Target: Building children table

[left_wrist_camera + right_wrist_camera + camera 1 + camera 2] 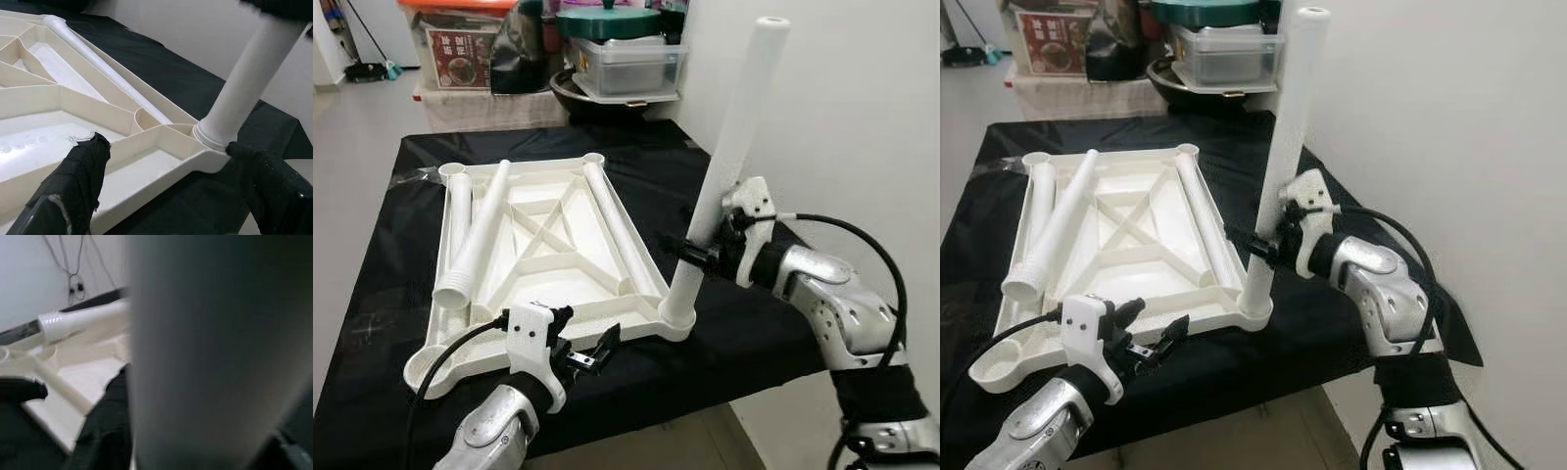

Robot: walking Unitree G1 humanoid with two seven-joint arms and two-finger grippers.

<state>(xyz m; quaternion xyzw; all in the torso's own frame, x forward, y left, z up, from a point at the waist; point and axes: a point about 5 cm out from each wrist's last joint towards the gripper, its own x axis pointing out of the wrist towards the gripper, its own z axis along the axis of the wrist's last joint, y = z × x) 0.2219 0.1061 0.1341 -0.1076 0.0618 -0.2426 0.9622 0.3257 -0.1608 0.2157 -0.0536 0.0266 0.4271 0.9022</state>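
Right gripper (pixel 697 255) clamped on the upright white leg (pixel 729 157), seated in the near right corner socket of the upturned tabletop (pixel 543 235). Left gripper (pixel 592 343) spread wide, hovering just at the tabletop's near edge, beside that socket.

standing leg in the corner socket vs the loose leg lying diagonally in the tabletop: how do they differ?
Pose: the standing leg is nearly upright, tilted slightly; the diagonal leg lies flat inside the upturned tabletop.
Mounting: the standing leg's base sits in the near-right corner socket; the diagonal leg's ribbed end lies loose.
Contact: the right hand grips the standing leg; nothing touches the diagonal leg.
Shared: both are white plastic tubes.
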